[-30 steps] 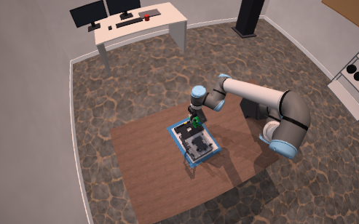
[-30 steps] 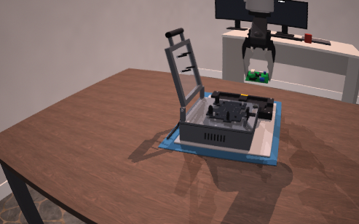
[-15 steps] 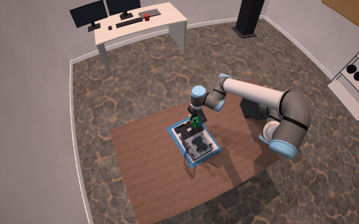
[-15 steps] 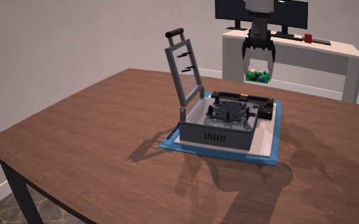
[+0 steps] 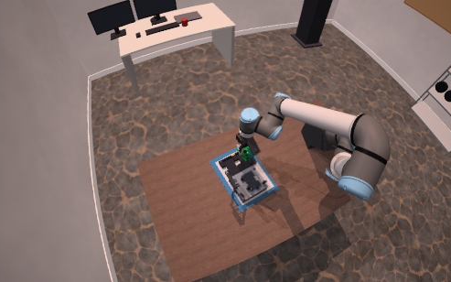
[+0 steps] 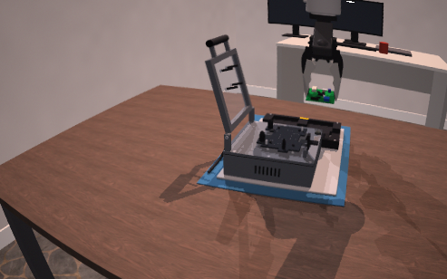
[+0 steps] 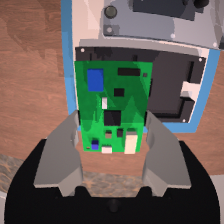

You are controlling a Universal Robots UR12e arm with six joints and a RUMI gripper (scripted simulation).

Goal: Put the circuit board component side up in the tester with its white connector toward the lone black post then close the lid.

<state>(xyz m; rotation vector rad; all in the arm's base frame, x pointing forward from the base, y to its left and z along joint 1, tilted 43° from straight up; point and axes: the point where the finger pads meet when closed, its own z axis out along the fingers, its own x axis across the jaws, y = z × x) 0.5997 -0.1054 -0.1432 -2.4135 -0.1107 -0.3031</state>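
Note:
My gripper (image 6: 321, 92) is shut on the green circuit board (image 6: 321, 95) and holds it in the air above the far end of the fixture. In the wrist view the circuit board (image 7: 112, 107) hangs between my two grey fingers, component side toward the camera, with its white connector (image 7: 131, 143) near the fingers. Below it lies the black tray (image 7: 172, 87), which shows no board in it. The tester (image 6: 284, 147) is a grey box with a black nest, and its lid (image 6: 229, 81) stands open and upright on the left side. The board also shows in the top view (image 5: 247, 153).
The tester and tray sit on a white plate over a blue mat (image 6: 284, 181) on the brown wooden table (image 6: 157, 181). A white desk (image 6: 365, 68) with monitors stands behind the table. The arm's base (image 5: 355, 169) is at the table's right side.

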